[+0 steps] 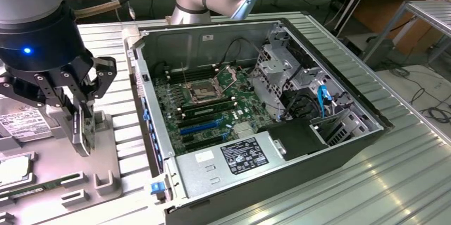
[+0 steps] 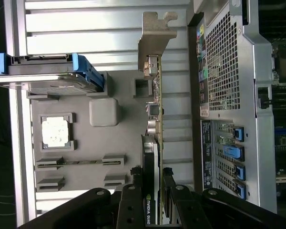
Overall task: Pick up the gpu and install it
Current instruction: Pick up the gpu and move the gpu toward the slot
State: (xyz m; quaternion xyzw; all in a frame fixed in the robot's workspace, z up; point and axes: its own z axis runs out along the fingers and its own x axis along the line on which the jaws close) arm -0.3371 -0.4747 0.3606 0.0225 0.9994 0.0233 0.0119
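Gripper (image 2: 151, 174) part-closed, clamped on both faces of the gpu (image 2: 155, 90), beside the computer case (image 2: 229, 71)

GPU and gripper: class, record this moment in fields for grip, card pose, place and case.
grip: gripper part-closed on the gpu
card pose: on edge, silver bracket at the end far from the gripper
place: over the grey tray, beside the computer case
case: open, motherboard exposed, gpu not yet installed
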